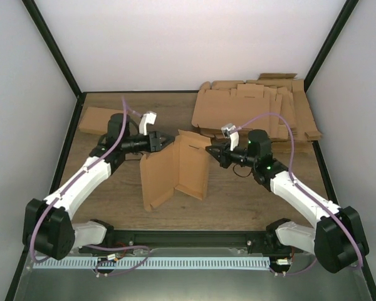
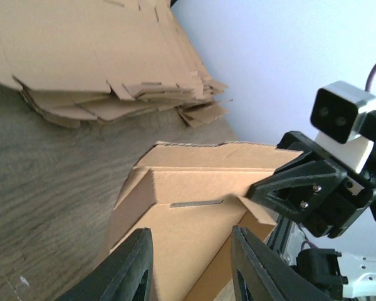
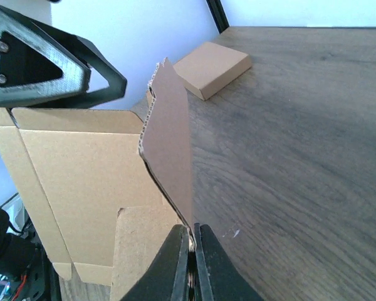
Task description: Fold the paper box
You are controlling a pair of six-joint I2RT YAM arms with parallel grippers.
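now the paper box (image 1: 175, 169) stands on end, long axis upright; right gripper (image 3: 192, 251) pinches a flap, left gripper (image 2: 191, 237) gapes open.

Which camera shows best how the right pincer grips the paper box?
Right wrist: the right pincer is shut on a flap edge of the paper box. Top external shows only its tip meeting the box; left wrist shows it side-on at the box's edge.
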